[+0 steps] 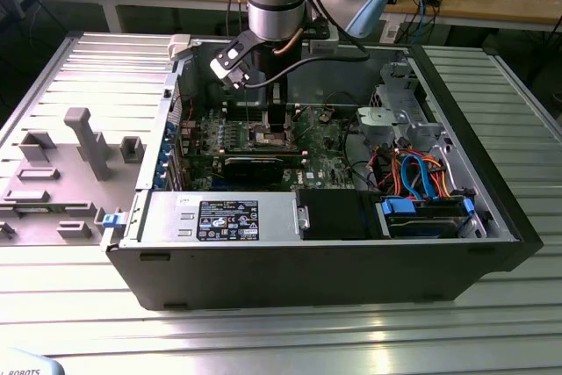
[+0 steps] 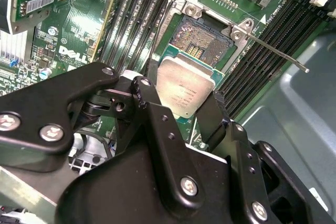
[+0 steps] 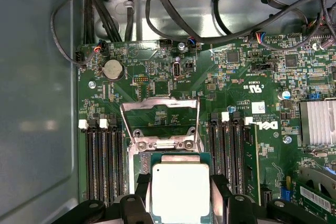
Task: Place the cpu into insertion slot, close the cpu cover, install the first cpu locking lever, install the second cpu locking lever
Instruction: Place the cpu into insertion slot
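Slatted aluminium bench (image 1: 492,305), open black case (image 1: 307,270): silver-topped square cpu (image 2: 185,90) is clamped by black gripper (image 2: 182,98) over silver-rimmed insertion slot (image 2: 202,38), hinged cpu cover (image 3: 157,101) raised clear for entry.

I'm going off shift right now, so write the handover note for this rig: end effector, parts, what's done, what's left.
End effector: shut on the cpu, gripped at two opposite sides.
Cpu: held over the slot, not seated; bare contacts show beyond it.
Cover: swung up, open.
Lever: free, sticking out beside the slot.
Done: cpu picked up and brought to the slot.
Left: seat cpu, close cover, both levers.
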Controlling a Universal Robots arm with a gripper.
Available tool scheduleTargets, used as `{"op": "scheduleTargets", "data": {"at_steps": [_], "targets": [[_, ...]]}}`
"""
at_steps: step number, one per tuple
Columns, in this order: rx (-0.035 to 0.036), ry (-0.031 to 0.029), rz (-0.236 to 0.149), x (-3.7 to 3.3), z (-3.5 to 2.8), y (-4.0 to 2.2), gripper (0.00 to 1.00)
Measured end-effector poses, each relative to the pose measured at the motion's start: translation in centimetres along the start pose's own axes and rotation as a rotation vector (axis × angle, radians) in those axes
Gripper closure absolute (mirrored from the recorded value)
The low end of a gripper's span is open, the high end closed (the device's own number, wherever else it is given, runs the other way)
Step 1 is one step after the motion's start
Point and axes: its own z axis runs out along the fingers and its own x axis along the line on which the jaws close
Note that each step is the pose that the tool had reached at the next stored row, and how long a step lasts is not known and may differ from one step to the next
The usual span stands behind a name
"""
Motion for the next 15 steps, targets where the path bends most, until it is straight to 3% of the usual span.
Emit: {"op": "scheduleTargets", "data": {"at_steps": [7, 9, 10, 15], "targets": [[0.0, 0.0, 0.0, 0.06, 0.76, -0.1, 0.46], [0.0005, 0.0013, -0.017, 0.05, 1.11, -0.16, 0.46], [0.0013, 0.0032, -0.043, 0.04, 1.42, -0.22, 0.46], [0.0016, 0.0046, -0.048, 0.24, 2.1, -0.5, 0.46]]}}
